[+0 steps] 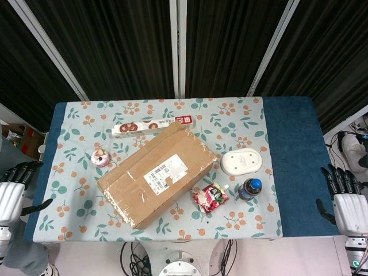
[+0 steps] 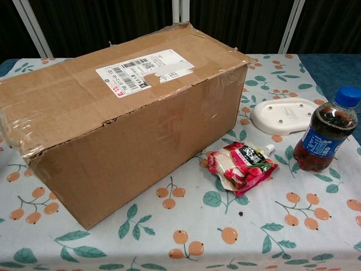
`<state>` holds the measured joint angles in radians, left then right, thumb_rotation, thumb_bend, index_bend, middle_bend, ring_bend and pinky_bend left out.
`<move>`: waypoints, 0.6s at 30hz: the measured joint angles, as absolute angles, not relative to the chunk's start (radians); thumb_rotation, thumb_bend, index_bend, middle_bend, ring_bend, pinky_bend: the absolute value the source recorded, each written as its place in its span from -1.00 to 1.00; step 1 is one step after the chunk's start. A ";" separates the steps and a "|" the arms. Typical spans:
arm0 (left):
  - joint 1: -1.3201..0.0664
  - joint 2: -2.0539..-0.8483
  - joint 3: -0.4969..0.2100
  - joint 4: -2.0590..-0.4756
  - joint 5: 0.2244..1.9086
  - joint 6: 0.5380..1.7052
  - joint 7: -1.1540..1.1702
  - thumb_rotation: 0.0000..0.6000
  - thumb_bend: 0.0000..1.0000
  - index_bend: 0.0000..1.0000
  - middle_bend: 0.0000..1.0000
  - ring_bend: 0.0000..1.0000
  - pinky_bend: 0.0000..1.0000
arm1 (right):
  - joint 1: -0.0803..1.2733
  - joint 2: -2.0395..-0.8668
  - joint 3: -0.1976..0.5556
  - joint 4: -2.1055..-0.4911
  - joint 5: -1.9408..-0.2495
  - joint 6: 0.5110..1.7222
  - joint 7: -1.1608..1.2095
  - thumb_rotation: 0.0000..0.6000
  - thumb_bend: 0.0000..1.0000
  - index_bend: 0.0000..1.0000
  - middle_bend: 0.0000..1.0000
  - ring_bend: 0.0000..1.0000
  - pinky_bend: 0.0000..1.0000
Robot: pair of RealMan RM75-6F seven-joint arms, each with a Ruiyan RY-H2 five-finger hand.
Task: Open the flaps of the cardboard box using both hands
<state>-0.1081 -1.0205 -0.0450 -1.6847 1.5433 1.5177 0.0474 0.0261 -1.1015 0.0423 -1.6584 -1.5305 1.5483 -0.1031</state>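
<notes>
Your left hand (image 1: 11, 192) and right hand (image 1: 348, 201), fingers spread, holding nothing, well apart from the closed cardboard box (image 1: 158, 173).

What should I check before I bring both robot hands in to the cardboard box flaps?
1. Brown cardboard box flaps shut and flat: ok, not yet opened.
2. Left robot hand free: ok, fingers apart, holding nothing, off the table edge.
3. Right robot hand free: ok, fingers apart, holding nothing.
4. Box top free of clutter: ok, only the white shipping label on it.
5. Right approach path: not ok, the dark cola bottle with blue cap and red snack pouch sit near the box.
6. Tape along the flap seam cut: cannot tell.
</notes>
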 measured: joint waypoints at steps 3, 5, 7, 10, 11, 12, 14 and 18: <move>-0.107 -1.025 -0.046 -1.678 1.547 1.525 0.044 0.70 -0.85 -0.71 -0.65 -0.69 -0.54 | 0.030 -1.103 0.050 -1.656 -1.531 1.550 -0.097 1.00 -0.40 -1.00 -1.00 -1.00 -1.00; -0.108 -1.029 -0.048 -1.671 1.555 1.532 0.040 0.70 -0.85 -0.73 -0.65 -0.69 -0.54 | 0.032 -1.098 0.056 -1.659 -1.530 1.552 -0.091 1.00 -0.40 -1.00 -1.00 -1.00 -1.00; -0.108 -1.030 -0.046 -1.671 1.561 1.532 0.039 0.70 -0.85 -0.73 -0.65 -0.69 -0.54 | 0.033 -1.092 0.058 -1.662 -1.532 1.553 -0.086 1.00 -0.40 -1.00 -1.00 -1.00 -1.00; -0.108 -1.029 -0.040 -1.680 1.560 1.523 0.041 0.71 -0.85 -0.73 -0.65 -0.69 -0.54 | 0.033 -1.082 0.053 -1.667 -1.535 1.545 -0.075 1.00 -0.40 -1.00 -1.00 -1.00 -1.00; -0.108 -1.026 -0.038 -1.685 1.558 1.518 0.044 0.72 -0.85 -0.73 -0.65 -0.69 -0.54 | 0.034 -1.077 0.050 -1.670 -1.537 1.538 -0.067 1.00 -0.40 -1.00 -1.00 -1.00 -1.00; -0.108 -1.023 -0.036 -1.692 1.554 1.510 0.049 0.72 -0.85 -0.73 -0.65 -0.69 -0.54 | 0.036 -1.071 0.048 -1.672 -1.540 1.534 -0.059 1.00 -0.40 -1.00 -1.00 -1.00 -1.00; -0.110 -1.010 -0.032 -1.716 1.543 1.491 0.062 0.73 -0.85 -0.73 -0.65 -0.69 -0.54 | 0.039 -1.056 0.044 -1.678 -1.549 1.526 -0.043 1.00 -0.40 -1.00 -1.00 -1.00 -1.00; -0.112 -1.003 -0.032 -1.729 1.534 1.483 0.065 0.72 -0.86 -0.73 -0.65 -0.69 -0.54 | 0.049 -1.041 0.052 -1.692 -1.566 1.531 -0.040 1.00 -0.40 -1.00 -1.00 -1.00 -1.00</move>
<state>-0.1121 -1.0032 -0.0321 -1.7286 1.5343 1.4833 0.0654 0.0491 -1.0411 0.0516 -1.6921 -1.5656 1.5314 -0.0396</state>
